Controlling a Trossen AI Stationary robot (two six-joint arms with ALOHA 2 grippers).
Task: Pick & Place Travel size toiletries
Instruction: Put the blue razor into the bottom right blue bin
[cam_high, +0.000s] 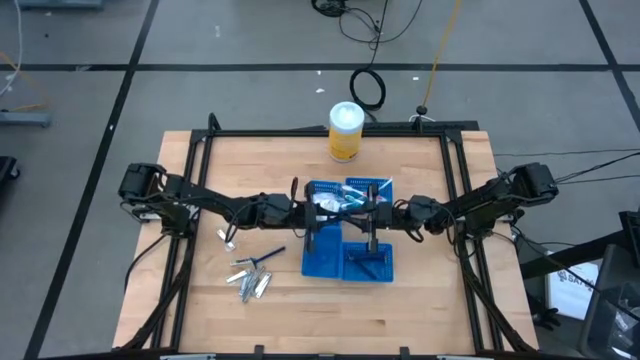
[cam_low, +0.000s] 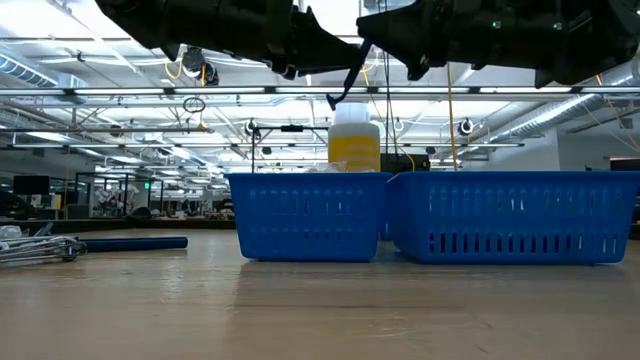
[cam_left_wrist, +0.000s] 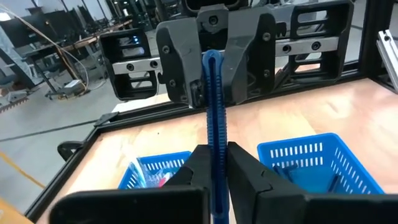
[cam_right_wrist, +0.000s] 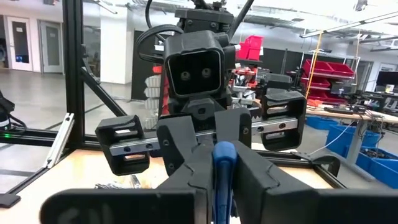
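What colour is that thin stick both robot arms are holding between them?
Blue: the ridged stick is pinched by both tools, seen best in the left wrist view.

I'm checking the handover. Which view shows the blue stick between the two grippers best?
The left wrist view: the blue stick runs from the left gripper to the right gripper. The right wrist view shows only its end; the low view a thin dark sliver; the high view hardly any.

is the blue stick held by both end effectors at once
Yes, the left end effector and right end effector both clamp the blue stick.
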